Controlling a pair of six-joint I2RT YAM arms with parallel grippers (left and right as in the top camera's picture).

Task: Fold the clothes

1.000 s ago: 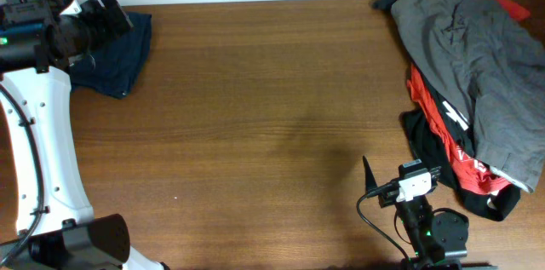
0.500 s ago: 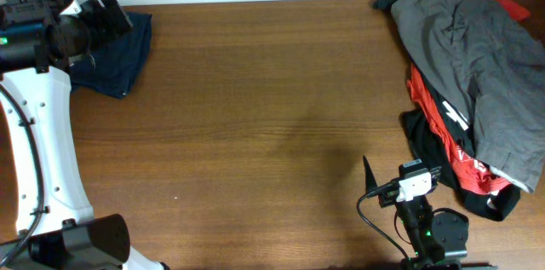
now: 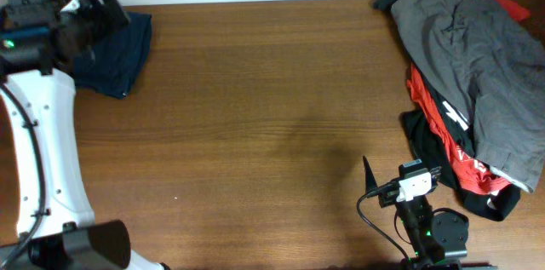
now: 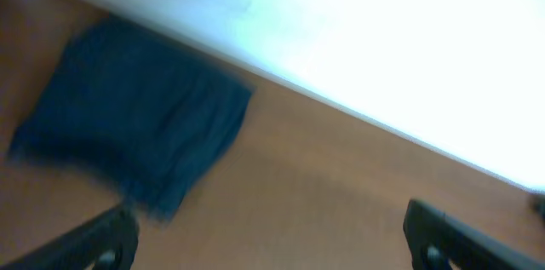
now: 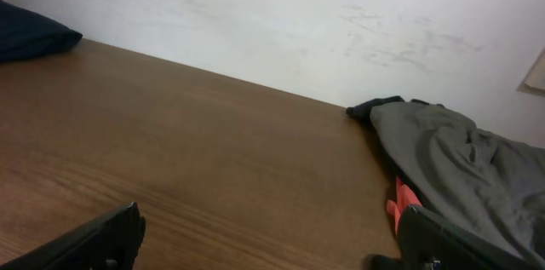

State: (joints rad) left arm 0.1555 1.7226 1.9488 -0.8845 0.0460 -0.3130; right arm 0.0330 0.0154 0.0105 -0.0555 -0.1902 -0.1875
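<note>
The clothes, dark navy shorts, lie in a compact folded bundle at the table's far left corner. In the left wrist view the clothes appear blurred, flat on the wood near the wall. My left gripper hovers over their back edge, open, and my left gripper has nothing between its fingers. My right gripper rests low at the near right edge, also open. From the right wrist, my right gripper spans bare wood, with the clothes far off at the left.
A grey garment is heaped over red-and-black garments at the right side of the table. The same grey garment and a red edge lie just right of my right gripper. A white wall backs the table.
My left arm has shifted slightly toward the wall, so a little more of the navy shorts shows. The right arm and the garments have not moved.
</note>
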